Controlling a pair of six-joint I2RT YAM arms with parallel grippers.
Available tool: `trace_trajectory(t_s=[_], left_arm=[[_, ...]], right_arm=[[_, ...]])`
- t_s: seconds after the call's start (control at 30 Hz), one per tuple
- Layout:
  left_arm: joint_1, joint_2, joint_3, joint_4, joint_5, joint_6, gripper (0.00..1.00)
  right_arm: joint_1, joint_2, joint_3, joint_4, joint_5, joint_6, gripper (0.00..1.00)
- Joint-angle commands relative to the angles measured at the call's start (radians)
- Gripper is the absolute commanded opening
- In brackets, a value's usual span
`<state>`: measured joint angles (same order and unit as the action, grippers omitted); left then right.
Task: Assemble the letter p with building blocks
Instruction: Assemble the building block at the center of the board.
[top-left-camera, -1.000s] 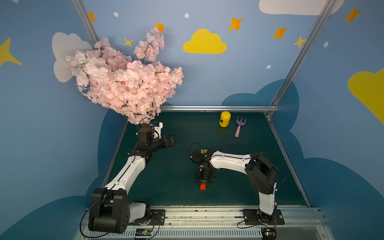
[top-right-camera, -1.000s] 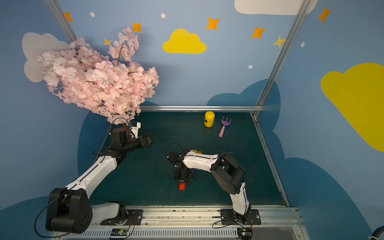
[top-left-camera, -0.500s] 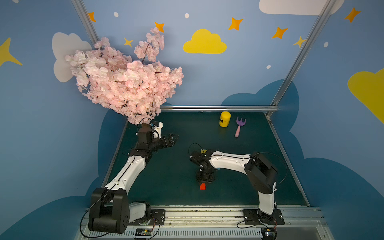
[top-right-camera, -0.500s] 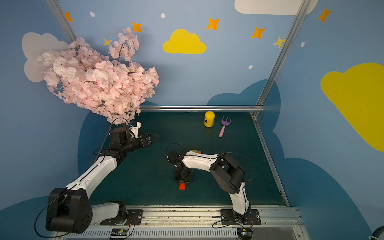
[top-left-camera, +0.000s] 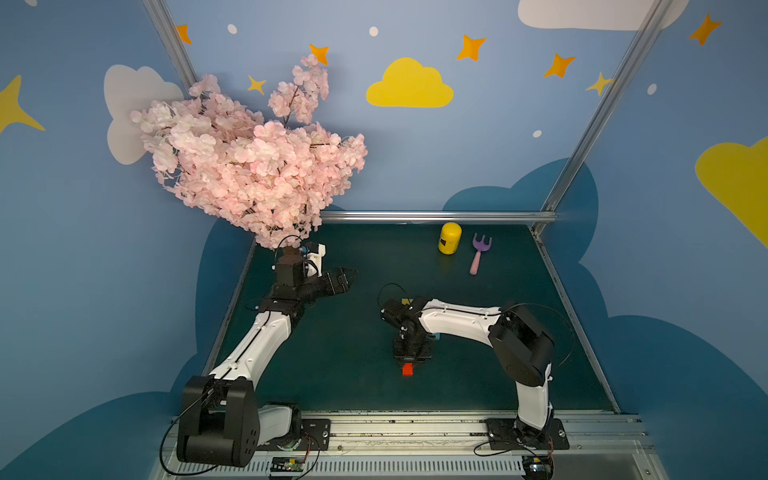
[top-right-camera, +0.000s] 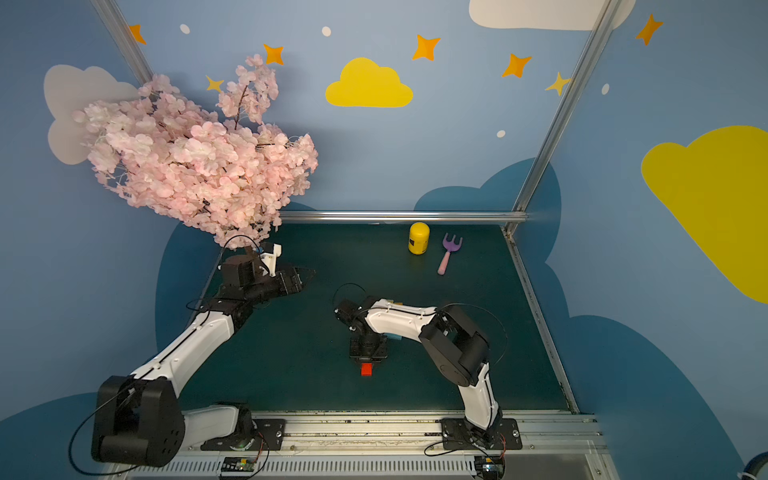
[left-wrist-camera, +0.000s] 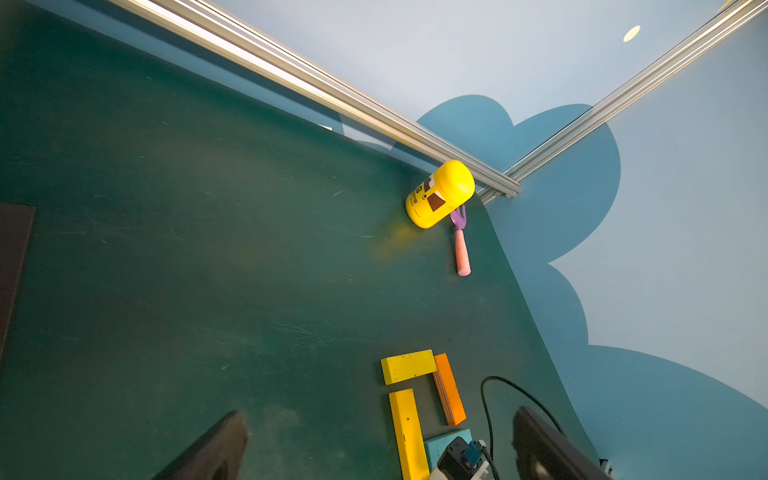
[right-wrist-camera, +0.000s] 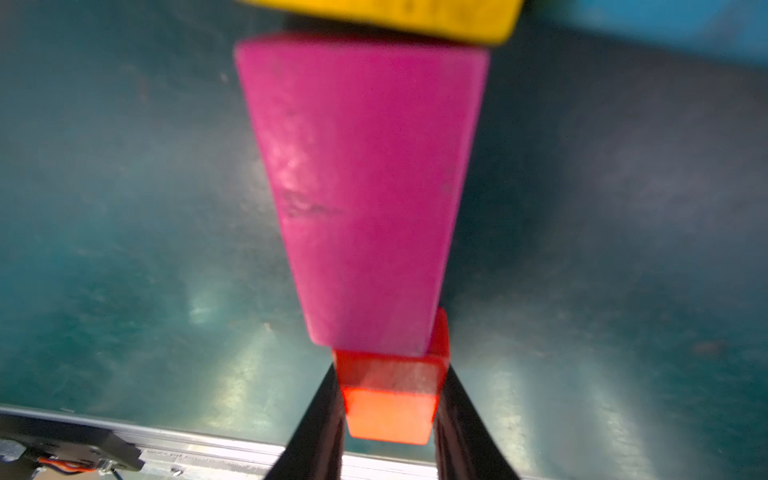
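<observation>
Right gripper: I see it (right-wrist-camera: 390, 376) low over the middle of the bench (top-left-camera: 332, 374), its black fingers (right-wrist-camera: 320, 415) pressed together on the two sides of the red block (right-wrist-camera: 388, 411).
Red block: in both top views it pokes out from under the right gripper on the side nearest the arm bases (top-left-camera: 407, 369) (top-right-camera: 366, 369). Its far end meets the near end of the magenta block (right-wrist-camera: 361, 187), sitting a little off to one side. I cannot tell whether it rests on the bench.
Stem: the magenta block lies end to end with a long yellow block (left-wrist-camera: 408, 432).
Loop: a short yellow block (left-wrist-camera: 408, 366) lies across the top, the orange block (left-wrist-camera: 449, 388) runs down beside it, and the teal block (left-wrist-camera: 442, 442) is partly hidden by the right arm.
Letter p (left-wrist-camera: 415, 374): laid flat mid-bench, mostly under the right arm in the top views.
Left gripper: I see it (top-left-camera: 351, 281) raised at the left side of the bench, well apart from the blocks, fingers spread wide with nothing between them.
Far edge: a yellow can (top-left-camera: 449, 244) stands just beside a purple-pink rake (top-left-camera: 478, 253).
</observation>
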<state>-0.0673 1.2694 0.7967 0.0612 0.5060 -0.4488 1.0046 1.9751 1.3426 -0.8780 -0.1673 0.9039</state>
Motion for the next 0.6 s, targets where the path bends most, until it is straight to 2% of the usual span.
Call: trace_trajectory(t_s=[0.0,0.17,0.27,0.33,0.47,0.57], left_arm=[[0.005,-0.017,-0.003,0.012,0.018,0.015,1.00],[0.004,-0.017,-0.002,0.011,0.017,0.015,1.00],[0.006,-0.017,-0.001,0.011,0.017,0.015,1.00],[0.006,-0.017,-0.002,0.011,0.017,0.016,1.00],[0.006,-0.017,-0.002,0.008,0.016,0.018,1.00],[0.007,-0.018,-0.001,0.002,0.012,0.019,1.00]], right_arm=[[-0.014,0.054,-0.006,0.003,0.100,-0.014,0.13],[-0.009,0.059,0.004,0.002,0.095,-0.020,0.13],[-0.008,0.055,0.005,0.004,0.095,-0.020,0.20],[-0.005,0.050,0.004,0.008,0.095,-0.020,0.29],[0.005,0.038,0.001,0.010,0.101,-0.019,0.56],[0.011,0.032,0.007,0.011,0.103,-0.022,0.64]])
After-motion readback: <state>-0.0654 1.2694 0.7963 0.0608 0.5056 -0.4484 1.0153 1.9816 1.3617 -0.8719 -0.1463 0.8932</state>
